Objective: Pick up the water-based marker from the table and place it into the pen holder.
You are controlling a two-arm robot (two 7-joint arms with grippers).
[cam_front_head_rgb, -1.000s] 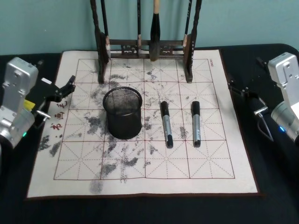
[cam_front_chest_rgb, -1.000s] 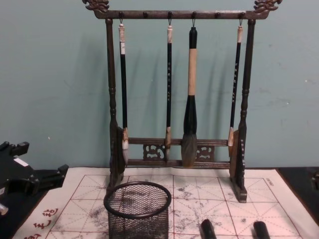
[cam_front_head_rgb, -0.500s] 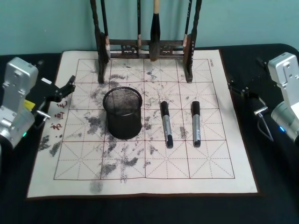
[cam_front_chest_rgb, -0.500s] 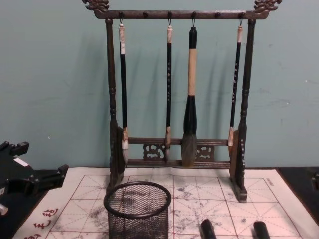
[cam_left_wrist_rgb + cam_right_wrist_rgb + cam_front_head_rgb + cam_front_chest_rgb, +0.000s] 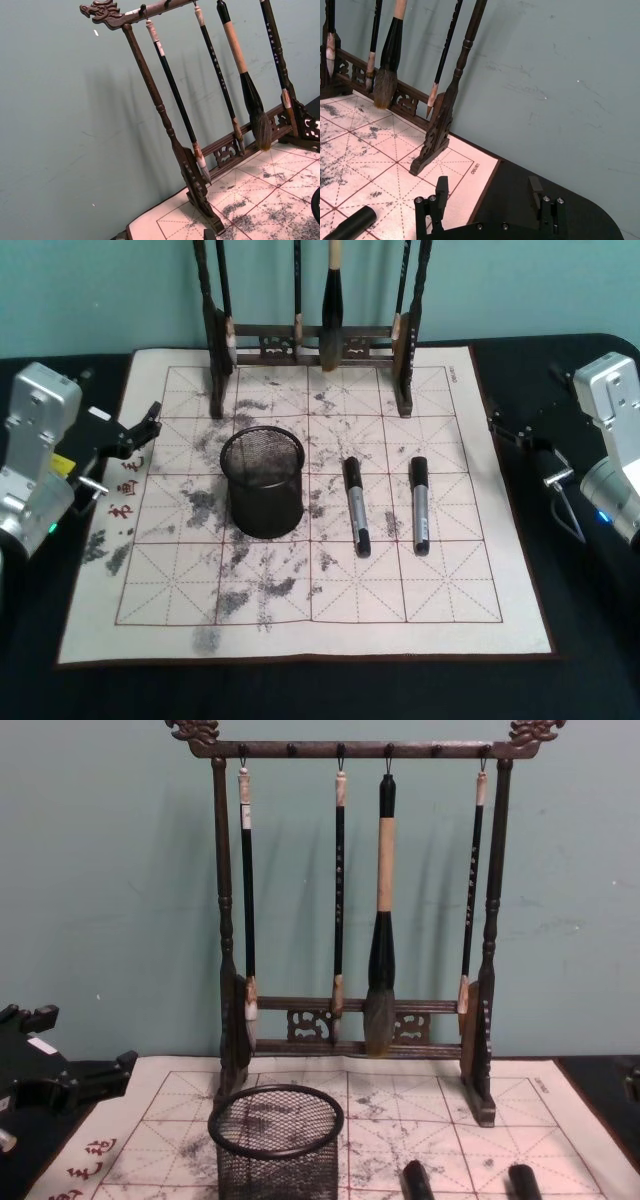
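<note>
Both arms are waiting at the sides of the worktop (image 5: 590, 640), the left gripper (image 5: 140, 432) over the mat's (image 5: 300, 630) left border, the right gripper (image 5: 488, 189) past its right, fingers spread wide on both. One marker (image 5: 356, 506) is lying on the mat near the pen holder (image 5: 263, 483), and a second marker (image 5: 419, 505) is lying alongside, farther right.

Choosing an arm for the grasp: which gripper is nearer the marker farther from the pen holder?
Right. The right gripper hovers off the mat's right edge near that marker; the left gripper sits across the mat.
</note>
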